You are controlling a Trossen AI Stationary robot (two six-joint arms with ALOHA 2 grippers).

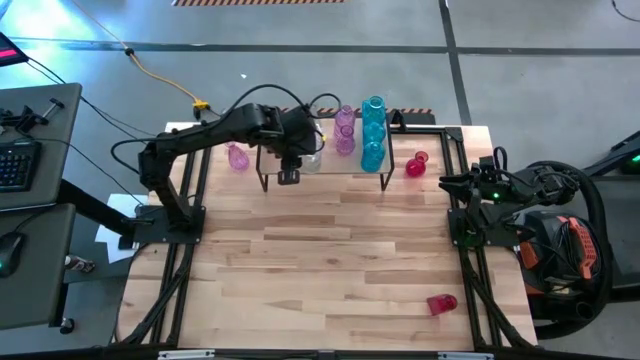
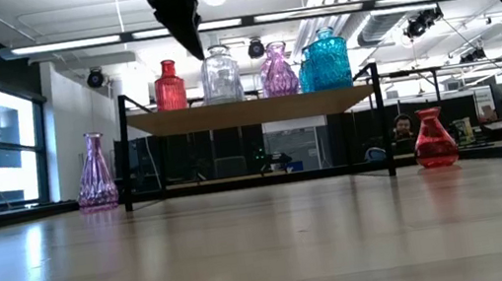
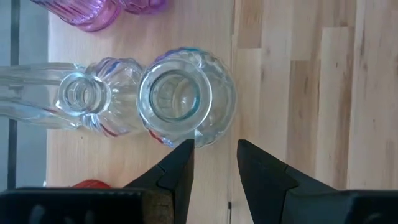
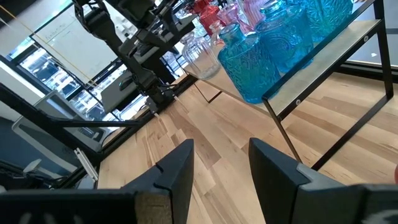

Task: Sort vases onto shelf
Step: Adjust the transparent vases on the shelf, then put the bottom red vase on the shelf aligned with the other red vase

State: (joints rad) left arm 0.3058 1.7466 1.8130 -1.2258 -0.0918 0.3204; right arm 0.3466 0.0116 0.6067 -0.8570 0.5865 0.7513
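The shelf (image 1: 345, 166) stands at the table's far middle and bears a red vase (image 2: 169, 85), a clear wide-mouthed vase (image 3: 185, 98), a second clear vase (image 3: 81, 94), pink-purple vases (image 1: 345, 128) and teal vases (image 1: 373, 130), all upright on their bases. My left gripper (image 3: 214, 144) hovers open above the shelf's near edge, its fingertips just short of the wide-mouthed vase, with nothing between them. A pink-purple vase (image 1: 237, 157) stands on the table left of the shelf, a red one (image 1: 417, 165) right of it. Another red vase (image 1: 441, 303) lies near the front right. My right gripper (image 4: 221, 146) waits open at the right edge.
The shelf's thin black legs (image 2: 385, 120) stand on the plank table (image 1: 320, 260), whose middle and near left lie bare. Black arm frames run along both table sides. Beyond the left edge stands a desk with a keyboard (image 1: 15, 160). A person shows far behind the shelf (image 2: 403, 128).
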